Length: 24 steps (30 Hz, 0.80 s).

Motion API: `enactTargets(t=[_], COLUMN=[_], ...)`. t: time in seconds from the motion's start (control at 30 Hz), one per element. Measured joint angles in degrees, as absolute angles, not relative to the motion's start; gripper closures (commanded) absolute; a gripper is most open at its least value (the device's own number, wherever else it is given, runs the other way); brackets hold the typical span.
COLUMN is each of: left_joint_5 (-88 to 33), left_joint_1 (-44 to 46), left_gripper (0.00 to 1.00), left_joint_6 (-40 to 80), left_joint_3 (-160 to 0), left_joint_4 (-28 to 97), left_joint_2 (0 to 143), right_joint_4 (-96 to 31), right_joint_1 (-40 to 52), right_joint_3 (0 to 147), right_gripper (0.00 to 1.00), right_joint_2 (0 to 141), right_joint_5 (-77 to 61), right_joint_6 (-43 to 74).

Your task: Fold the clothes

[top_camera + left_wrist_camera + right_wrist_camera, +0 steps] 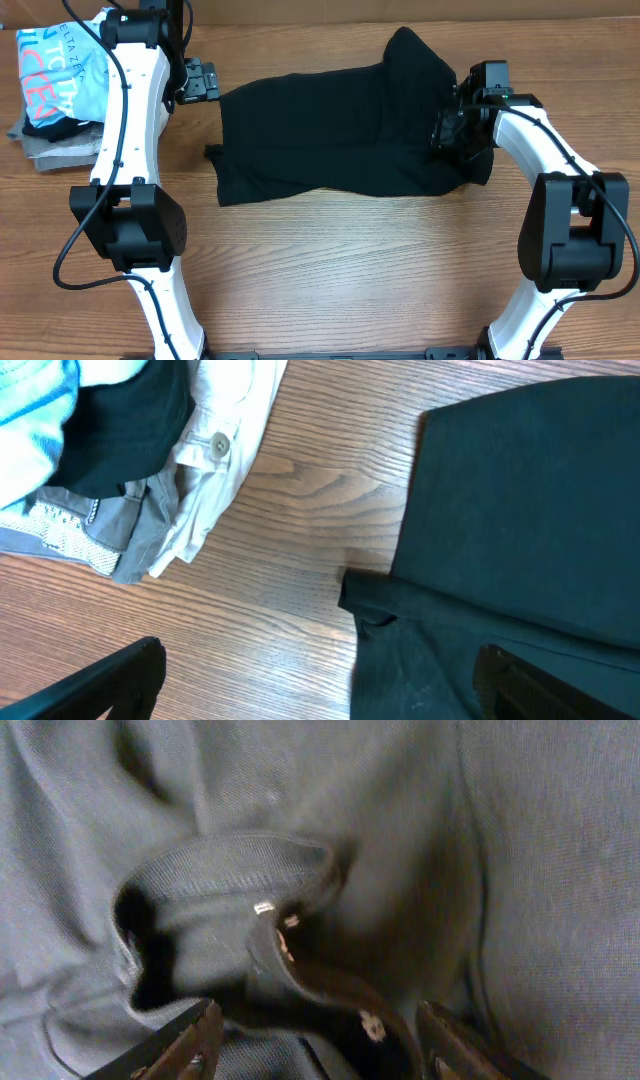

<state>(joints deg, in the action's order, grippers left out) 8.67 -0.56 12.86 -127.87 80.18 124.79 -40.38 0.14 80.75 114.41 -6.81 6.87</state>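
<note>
The black garment [330, 130] lies spread flat across the middle of the wooden table, with a raised bunch at its far right. My left gripper [200, 82] hovers open at the garment's left edge. In the left wrist view the open fingers [320, 695] straddle bare wood and the black fabric's edge [520, 510]. My right gripper [452, 130] is down on the garment's right end. In the right wrist view its fingers [315, 1045] are apart, with the ribbed collar [230, 860] just ahead and a buttoned placket [372, 1025] lying between them. No logo or tag shows.
A pile of other clothes [55, 80] sits at the table's far left corner: a light blue lettered shirt [30, 410] over beige [230, 420] and grey [70, 530] garments, close to the left arm. Both arm bases stand at the near edge.
</note>
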Motion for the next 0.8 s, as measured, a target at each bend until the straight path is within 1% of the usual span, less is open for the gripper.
enactTargets(t=[0.03, 0.07, 0.13, 0.2, 0.23, 0.47, 0.67, 0.8], left_joint_5=[8.67, 8.67, 8.67, 8.69, 8.69, 8.69, 8.69, 8.69], left_joint_1=[-0.56, -0.56, -0.56, -0.56, -0.56, -0.56, -0.56, -0.56], left_gripper=[0.00, 0.00, 0.00, 0.00, 0.00, 0.00, 0.00, 0.00], left_joint_6=[12.88, 12.88, 12.88, 12.88, 12.88, 12.86, 12.62, 11.97], left_joint_3=[-127.87, -127.87, -127.87, -127.87, -127.87, -127.87, -127.87, -127.87], left_joint_4=[80.18, 80.18, 80.18, 80.20, 80.20, 80.20, 80.20, 80.20], left_joint_2=[124.79, 124.79, 124.79, 124.79, 124.79, 124.79, 124.79, 124.79], right_joint_4=[-39.68, -39.29, -38.92, -38.35, -38.26, -40.29, -43.29, -43.07], right_joint_1=[0.14, 0.14, 0.12, 0.08, 0.05, -2.15, -7.88, -10.68], right_joint_3=[80.75, 80.75, 80.75, 80.75, 80.75, 81.25, 86.35, 88.09], right_gripper=[0.47, 0.55, 0.71, 0.91, 0.96, 0.96, 0.96, 0.96], right_joint_2=[114.41, 114.41, 114.41, 114.41, 114.41, 114.41, 114.24, 113.40], right_joint_5=[-6.81, -6.79, -6.74, -6.70, -6.63, -6.76, -7.09, -7.31], right_joint_6=[6.70, 6.70, 6.24, 6.13, 6.17, 7.25, 7.46, 7.44])
